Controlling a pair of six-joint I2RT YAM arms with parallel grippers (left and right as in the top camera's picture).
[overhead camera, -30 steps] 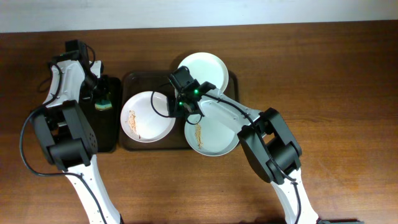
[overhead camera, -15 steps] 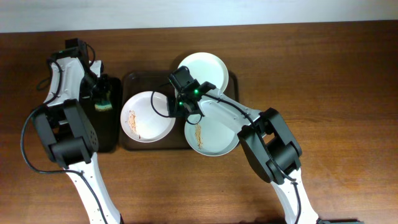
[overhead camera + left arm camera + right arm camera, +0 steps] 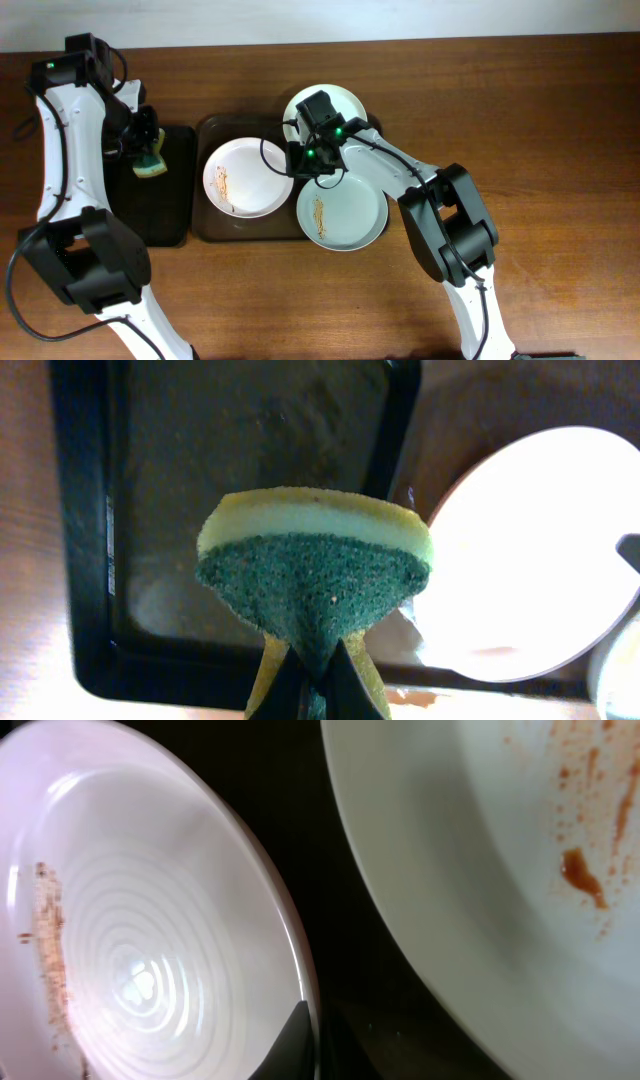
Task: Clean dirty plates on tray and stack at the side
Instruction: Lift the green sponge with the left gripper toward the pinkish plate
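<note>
Sponge [image 3: 315, 575]: clamped in left gripper [image 3: 318, 675].
Plate [image 3: 245, 180]: rim pinched by right gripper [image 3: 305, 1040].
Risk: plate dropped on tray [image 3: 250, 230] — thin grip lost.

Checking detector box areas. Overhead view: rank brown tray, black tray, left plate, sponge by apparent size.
Largest to smallest in the overhead view:
1. brown tray
2. black tray, narrower than the brown one
3. left plate
4. sponge, by far the smallest
All but the sponge lie at about table height, so camera nearness hardly skews the order.
</note>
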